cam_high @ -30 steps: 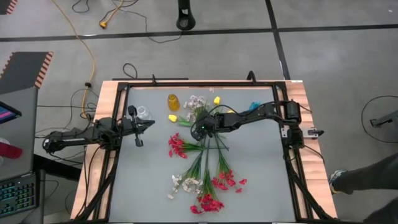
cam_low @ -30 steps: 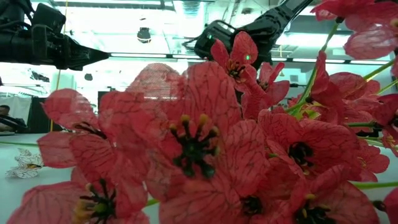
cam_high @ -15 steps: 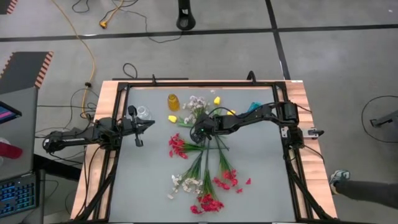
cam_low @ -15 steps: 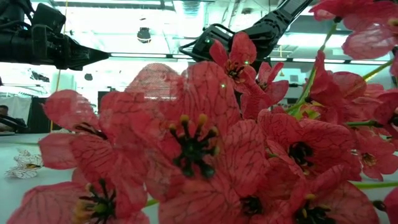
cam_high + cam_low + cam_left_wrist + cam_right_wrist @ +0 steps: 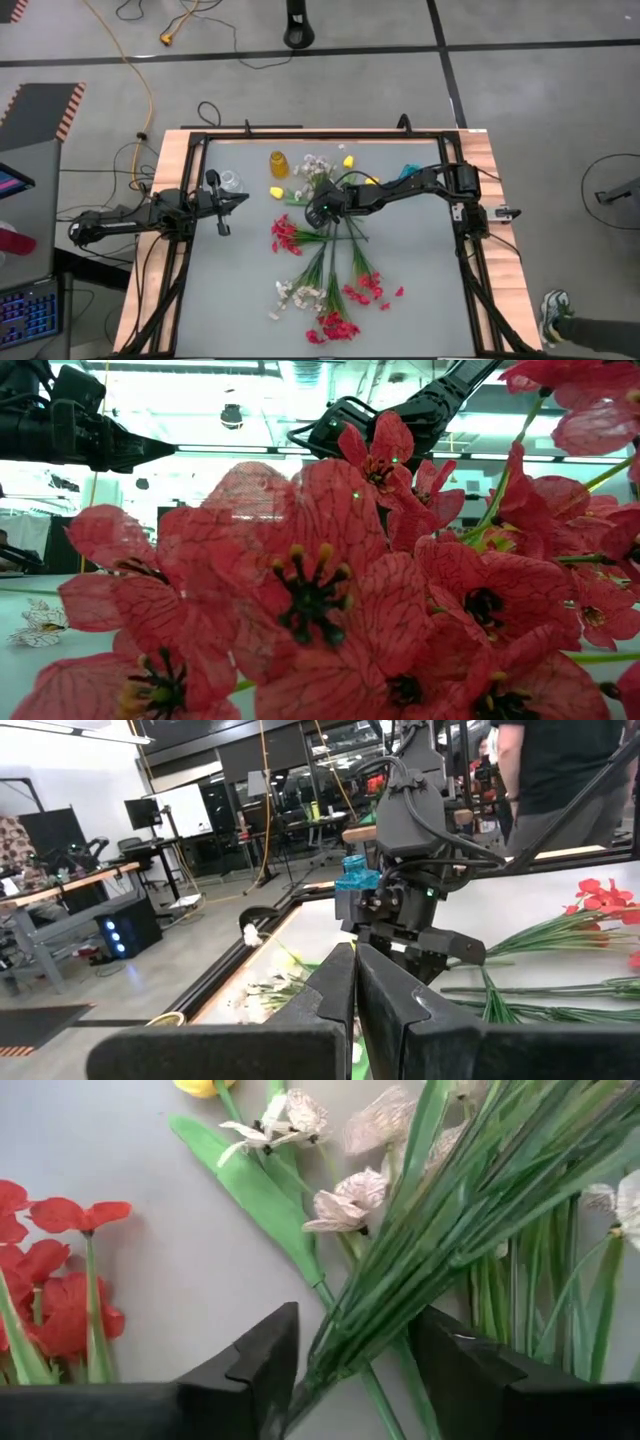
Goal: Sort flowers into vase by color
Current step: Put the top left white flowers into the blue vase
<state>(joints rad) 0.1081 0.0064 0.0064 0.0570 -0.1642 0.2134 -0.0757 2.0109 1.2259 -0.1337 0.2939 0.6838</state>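
Here, green stems (image 5: 420,1280) lie between the right end effector's (image 5: 350,1370) open jaws.

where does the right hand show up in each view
High view: right hand mid-table, over the crossing green stems.
Low view: upper middle, above the red blossoms.
Left wrist view: centre, facing the camera.
Right wrist view: its own fingers at the bottom, straddling the stems.
Shared landmark: the green stems.
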